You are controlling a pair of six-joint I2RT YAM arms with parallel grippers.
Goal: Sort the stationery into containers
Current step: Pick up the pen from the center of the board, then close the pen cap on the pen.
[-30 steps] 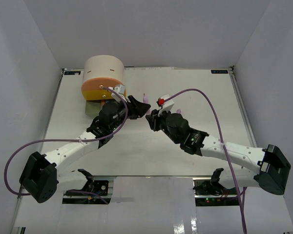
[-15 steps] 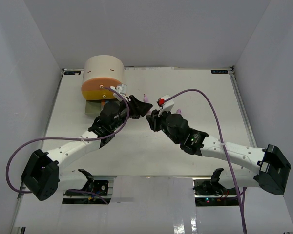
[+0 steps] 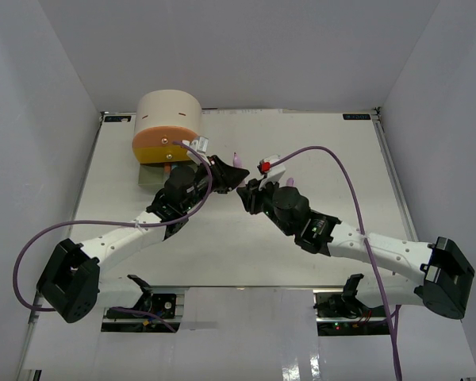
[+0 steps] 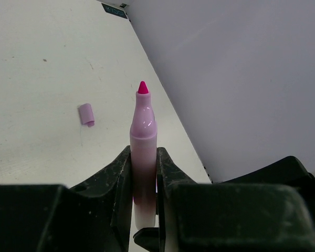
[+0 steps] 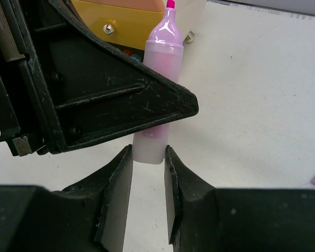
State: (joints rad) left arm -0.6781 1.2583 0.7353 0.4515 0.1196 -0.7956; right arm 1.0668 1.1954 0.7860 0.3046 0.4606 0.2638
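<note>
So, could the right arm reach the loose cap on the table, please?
Probably yes: the cap lies alone on the table, nothing covering it. The right claw, though, flanks the marker's white end, so it would need to back away first.

Cabinet (image 3: 168, 127) sits at the far left of the counter (image 3: 325, 151), right at the back edge. Just right of it, near the middle, the two arms meet: left hand (image 3: 228, 171) on the left, right hand (image 3: 243, 192) beside it and a touch nearer. A marker (image 4: 143, 142) stands clamped between the left hand's fingers, and its lower end sits between the right hand's fingers, contact unclear. A cap (image 4: 86, 114) lies on the counter beyond it. A drawer (image 5: 136, 18) of the cabinet lies just behind the left hand.
</note>
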